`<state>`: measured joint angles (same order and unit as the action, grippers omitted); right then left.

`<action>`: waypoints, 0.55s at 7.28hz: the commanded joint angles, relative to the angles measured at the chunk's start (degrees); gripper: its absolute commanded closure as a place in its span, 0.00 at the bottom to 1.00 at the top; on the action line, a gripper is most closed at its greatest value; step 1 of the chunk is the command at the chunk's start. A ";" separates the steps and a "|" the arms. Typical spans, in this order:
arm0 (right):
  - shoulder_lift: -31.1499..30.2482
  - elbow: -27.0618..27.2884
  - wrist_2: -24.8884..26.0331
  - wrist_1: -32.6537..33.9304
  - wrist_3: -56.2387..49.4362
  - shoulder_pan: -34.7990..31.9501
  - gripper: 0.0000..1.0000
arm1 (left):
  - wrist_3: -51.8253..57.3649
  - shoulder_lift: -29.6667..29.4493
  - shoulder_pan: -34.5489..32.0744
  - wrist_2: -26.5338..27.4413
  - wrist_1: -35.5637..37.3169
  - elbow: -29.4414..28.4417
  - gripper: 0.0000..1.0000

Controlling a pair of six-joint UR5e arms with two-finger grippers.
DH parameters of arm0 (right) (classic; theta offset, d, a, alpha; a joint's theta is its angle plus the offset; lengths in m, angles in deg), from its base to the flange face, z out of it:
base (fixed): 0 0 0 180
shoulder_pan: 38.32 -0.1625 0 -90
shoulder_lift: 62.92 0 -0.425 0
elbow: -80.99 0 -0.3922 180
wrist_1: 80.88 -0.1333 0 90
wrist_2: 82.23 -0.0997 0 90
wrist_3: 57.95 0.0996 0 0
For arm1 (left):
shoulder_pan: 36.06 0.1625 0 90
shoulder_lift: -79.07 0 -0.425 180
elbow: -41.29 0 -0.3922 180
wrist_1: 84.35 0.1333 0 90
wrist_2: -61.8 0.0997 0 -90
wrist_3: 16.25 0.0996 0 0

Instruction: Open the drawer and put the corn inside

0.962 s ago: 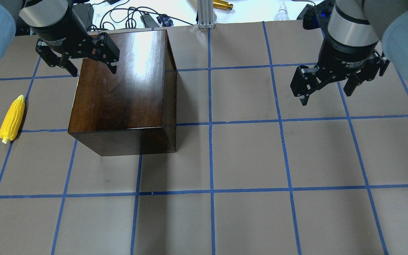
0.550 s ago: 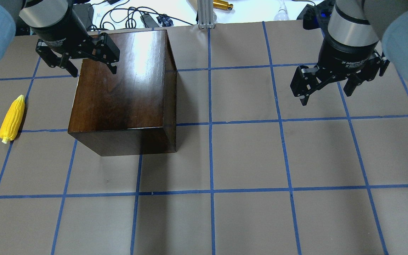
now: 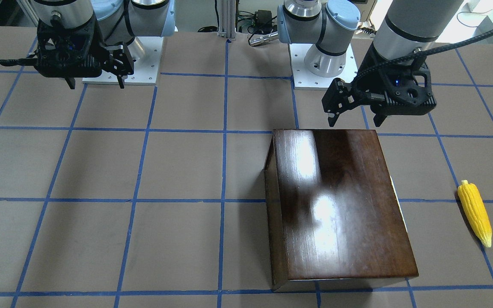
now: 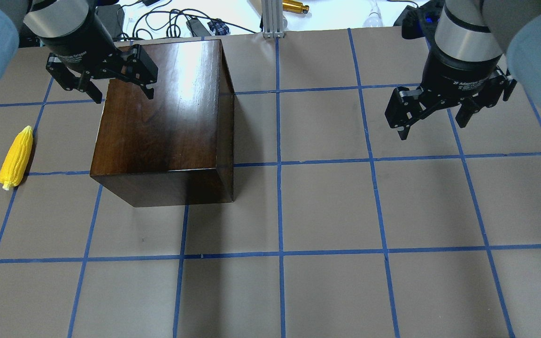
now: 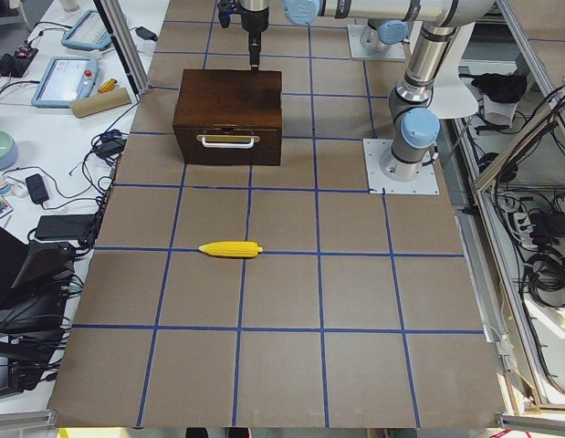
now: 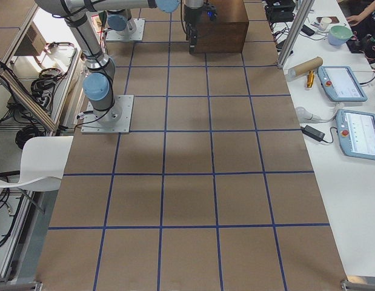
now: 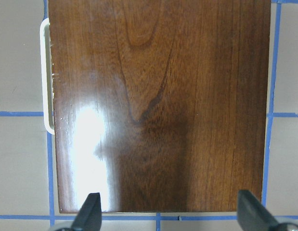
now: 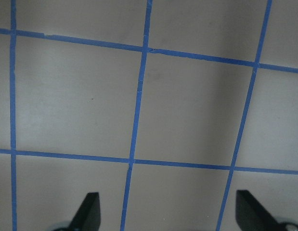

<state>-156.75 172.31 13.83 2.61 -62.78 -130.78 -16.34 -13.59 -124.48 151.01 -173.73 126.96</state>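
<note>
The dark-brown wooden box (image 4: 162,117) stands left of centre on the table. Its drawer (image 5: 227,141) is shut, and its front with the metal handle (image 7: 45,77) faces my left, toward the corn. The yellow corn (image 4: 16,157) lies on the table left of the box and apart from it; it also shows in the front view (image 3: 475,214). My left gripper (image 4: 124,94) is open and empty, hovering over the box's far left top edge (image 7: 158,106). My right gripper (image 4: 432,129) is open and empty above bare table at the far right (image 8: 168,214).
Cables, a power strip and an aluminium post (image 4: 270,19) lie past the far table edge. The two arm bases (image 3: 323,64) stand on the robot's side. Tablets and a cardboard tube (image 6: 305,65) sit on the side bench. Blue tape lines grid the table.
The left arm has stayed still above the box. The right arm, the box and the corn have not moved.
</note>
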 commanded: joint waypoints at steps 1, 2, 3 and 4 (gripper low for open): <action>-0.03 0.00 0.00 0.00 0.00 0.00 0.00 | 0.00 0.02 0.09 0.09 0.00 0.11 0.00; 0.05 0.00 0.00 0.00 0.00 0.00 0.00 | 0.53 0.02 0.27 0.00 0.00 0.03 0.00; 0.06 0.00 0.00 0.00 0.00 0.00 0.00 | 0.97 -0.06 0.53 0.26 0.00 -0.23 0.00; -0.03 0.00 0.00 0.00 0.00 0.00 0.00 | 0.97 -0.06 0.62 0.44 0.00 -0.24 0.00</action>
<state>-156.73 172.31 13.83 2.61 -62.79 -130.78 -15.58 -13.62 -124.03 151.24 -173.73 126.81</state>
